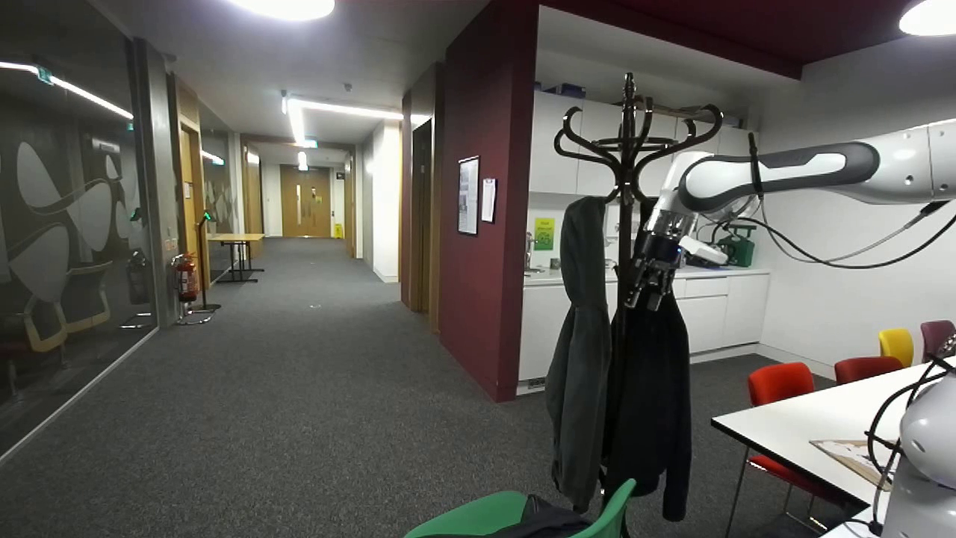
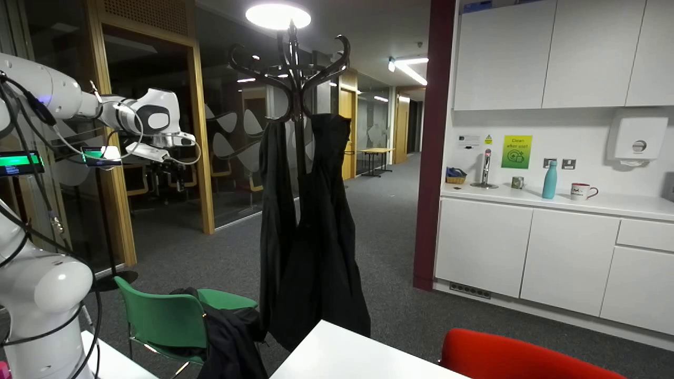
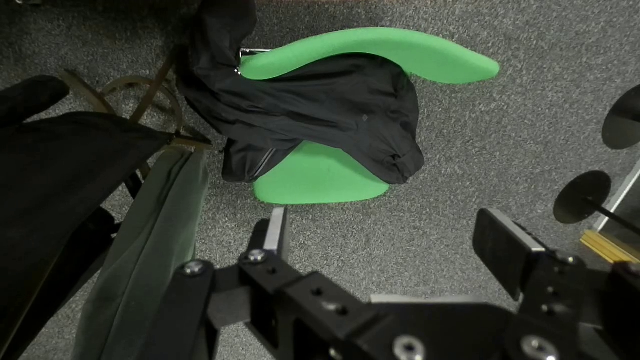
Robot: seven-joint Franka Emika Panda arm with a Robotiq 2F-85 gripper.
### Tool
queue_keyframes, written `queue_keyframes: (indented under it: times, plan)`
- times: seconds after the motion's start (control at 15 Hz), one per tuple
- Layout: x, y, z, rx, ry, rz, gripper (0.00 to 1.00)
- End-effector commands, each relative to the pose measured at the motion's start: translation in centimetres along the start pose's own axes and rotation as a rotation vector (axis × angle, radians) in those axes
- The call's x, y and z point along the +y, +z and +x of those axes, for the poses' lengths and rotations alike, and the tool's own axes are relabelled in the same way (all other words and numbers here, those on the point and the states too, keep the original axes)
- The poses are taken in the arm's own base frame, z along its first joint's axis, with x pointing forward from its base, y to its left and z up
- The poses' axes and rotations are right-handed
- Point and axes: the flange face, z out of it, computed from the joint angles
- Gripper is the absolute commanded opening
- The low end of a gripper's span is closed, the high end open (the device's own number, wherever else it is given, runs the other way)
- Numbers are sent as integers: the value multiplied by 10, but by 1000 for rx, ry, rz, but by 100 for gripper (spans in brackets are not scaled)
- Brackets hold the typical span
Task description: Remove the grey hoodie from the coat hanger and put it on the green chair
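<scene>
The grey hoodie hangs limp from a hook of the black coat hanger, and also shows in an exterior view. In the wrist view the hoodie is at the left, beside the fingers. The coat hanger stands upright. The green chair has a dark garment over its seat; the chair is below the gripper in the wrist view. My gripper is open with nothing between its fingers. The gripper is apart from the hoodie, above and beyond the chair.
A black jacket hangs on the same stand beside the hoodie. The dark garment covers much of the chair seat. A white table and a red chair stand nearby. A round black base stands on the floor.
</scene>
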Motion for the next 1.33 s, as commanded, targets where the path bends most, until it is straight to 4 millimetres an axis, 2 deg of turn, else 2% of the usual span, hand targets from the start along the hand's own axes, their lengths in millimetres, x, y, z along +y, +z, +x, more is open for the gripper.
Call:
queue_keyframes:
  times: [0.0, 0.4, 0.67, 0.87, 1.0, 1.07, 1.27]
  plan:
    - [12, -5, 4, 26, 12, -33, 100]
    - [69, -15, 24, 80, 80, -130, 100]
    - [97, -20, 59, 212, 91, -316, 100]
    - [107, -20, 90, 265, 88, -419, 100]
    - [107, -18, 105, 252, 128, -374, 100]
    - [107, -14, 83, 240, 105, -387, 100]
    - [109, -10, 100, 241, 111, -379, 100]
